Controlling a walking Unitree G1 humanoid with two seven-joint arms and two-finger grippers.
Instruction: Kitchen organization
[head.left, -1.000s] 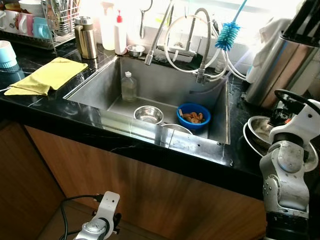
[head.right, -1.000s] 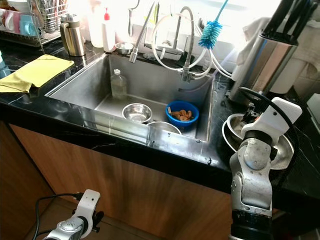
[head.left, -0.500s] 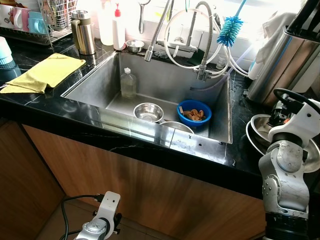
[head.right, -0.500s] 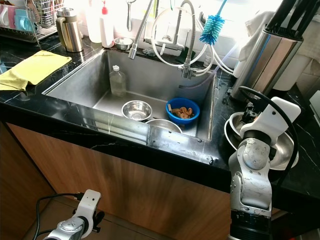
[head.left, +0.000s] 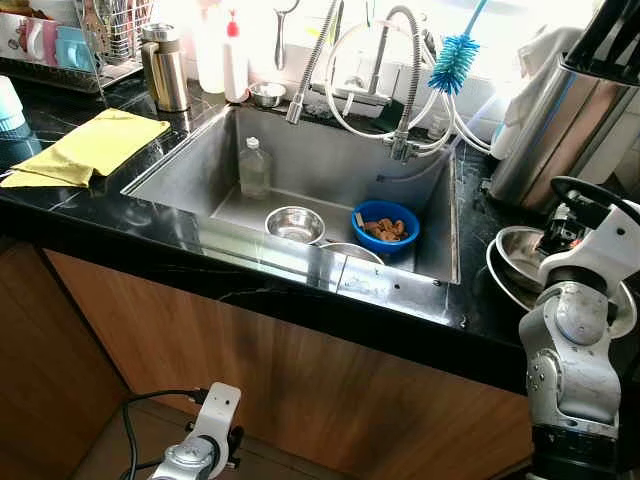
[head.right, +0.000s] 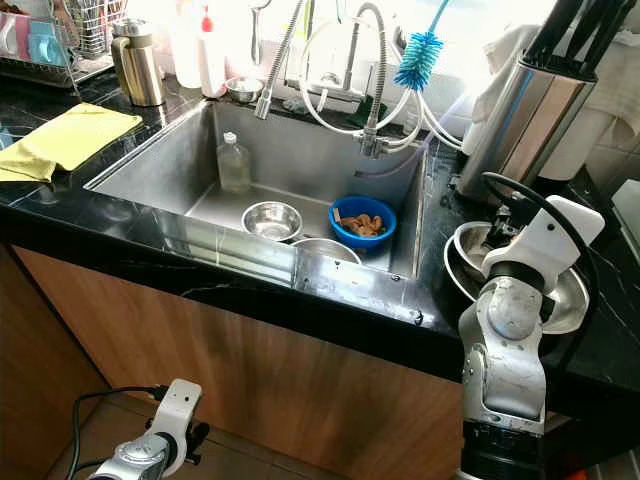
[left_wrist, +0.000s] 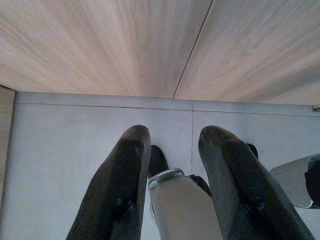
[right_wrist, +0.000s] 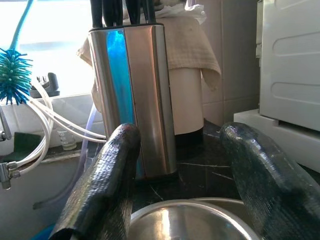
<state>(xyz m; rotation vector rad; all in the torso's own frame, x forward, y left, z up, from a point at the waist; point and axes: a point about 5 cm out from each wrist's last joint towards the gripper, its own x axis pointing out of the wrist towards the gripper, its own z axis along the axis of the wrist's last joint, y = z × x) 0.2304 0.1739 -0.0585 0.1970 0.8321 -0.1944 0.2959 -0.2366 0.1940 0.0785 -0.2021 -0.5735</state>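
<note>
I see my right gripper (right_wrist: 180, 185) spread wide above what looks like a steel bowl (head.right: 470, 262) beside the sink (head.left: 320, 170), while my left gripper (left_wrist: 172, 175) hangs idle, parted.

Black marble-look countertop (head.left: 120, 230) with pale veins runs across the view, glossy, reflecting light. Stainless sink basin (head.left: 330, 165) is sunk into it at centre. Below the counter, warm brown wood cabinet front (head.left: 300, 380) fills 6 o'clock; a narrow seam shows between panels in the left wrist view. Floor (left_wrist: 65, 150) is pale grey tile with thin grout lines. Strong daylight blows out the window (head.right: 480, 20) at 12 o'clock behind the tap. At 2 o'clock, beige wall tiles (right_wrist: 235, 55) and a white appliance side (right_wrist: 290, 65) with moulded ribs, standing on the counter's far end.
</note>
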